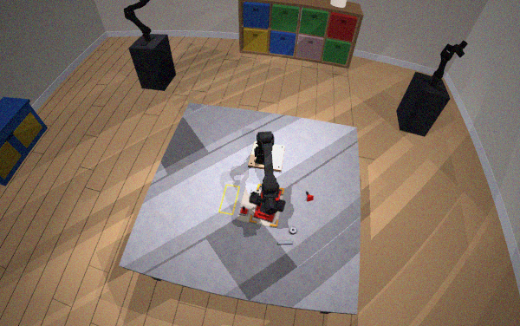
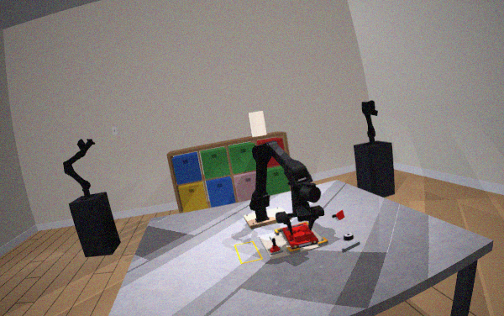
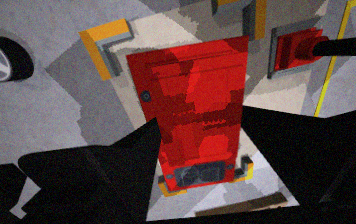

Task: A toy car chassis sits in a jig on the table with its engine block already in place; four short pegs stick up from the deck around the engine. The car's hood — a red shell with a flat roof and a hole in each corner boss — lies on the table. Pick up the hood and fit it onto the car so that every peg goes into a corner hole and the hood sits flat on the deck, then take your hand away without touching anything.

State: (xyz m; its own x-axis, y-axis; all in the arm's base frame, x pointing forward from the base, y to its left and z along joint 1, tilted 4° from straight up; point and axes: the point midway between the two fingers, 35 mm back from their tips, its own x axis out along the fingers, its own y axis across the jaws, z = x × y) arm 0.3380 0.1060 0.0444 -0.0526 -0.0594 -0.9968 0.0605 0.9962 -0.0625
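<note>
My gripper (image 2: 301, 229) (image 3: 197, 115) is shut on the red hood (image 3: 200, 95), one finger on each long side. The hood is over the red chassis (image 2: 301, 243) (image 3: 200, 185), low and roughly in line with it. A dark panel with round shapes shows at the robot-side end in the wrist view. The chassis sits on the pale jig board (image 2: 267, 242) (image 3: 295, 95) between orange corner brackets (image 3: 92, 55). The hood hides the engine and most pegs. I cannot tell whether any peg is in a hole or whether the hood lies flat.
A red part with a black handle (image 2: 274, 245) (image 3: 300, 48) stands in a holder beside the chassis. A yellow outline (image 1: 236, 199) is marked beyond it. On the other side are a small red part (image 1: 309, 198) (image 2: 340, 215), a wheel (image 1: 293, 230) (image 2: 348, 236) and a grey bar (image 1: 285, 244) (image 2: 350, 246).
</note>
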